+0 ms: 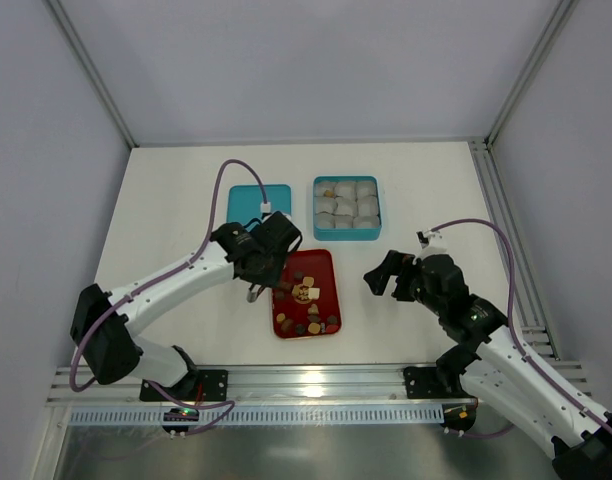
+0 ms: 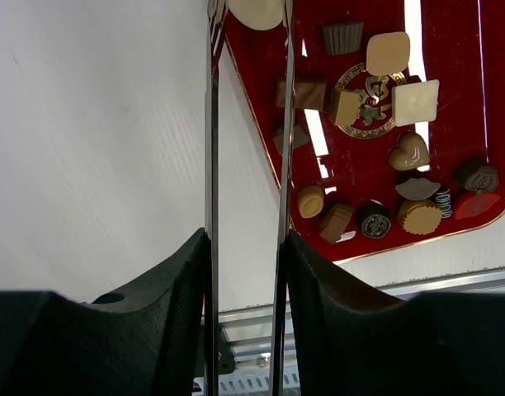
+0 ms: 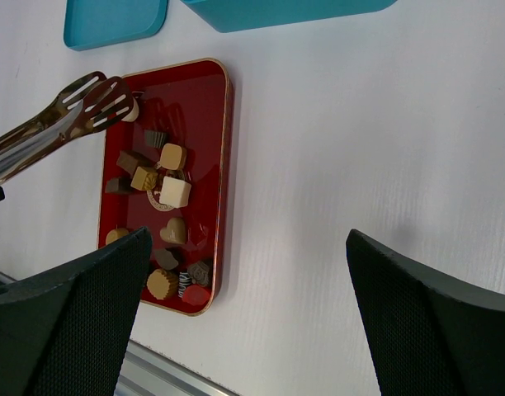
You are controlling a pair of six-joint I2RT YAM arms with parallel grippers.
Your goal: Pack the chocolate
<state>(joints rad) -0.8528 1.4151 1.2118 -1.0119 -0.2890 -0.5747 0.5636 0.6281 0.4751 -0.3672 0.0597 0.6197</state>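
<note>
The left hand [image 2: 246, 285] was clenched on metal tongs [image 2: 283, 165], whose tips were open over a cream chocolate [image 2: 254, 10] at the far left corner of the red tray [image 3: 224, 165]. The other chocolates [image 2: 389, 54] lay in that tray on the desk [image 1: 176, 200]. The right hand [image 3: 248, 247] hung released, right of the tray.

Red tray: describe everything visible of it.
The red tray is a shallow, glossy rectangle with rounded corners, a thin gold rim and a gold emblem on its floor. It lies flat on the white table, just nearer than the blue lid and box. Loose chocolates sit on it, mostly toward its near end. The tongs, open at a cream piece, hang over its far-left corner.
</note>
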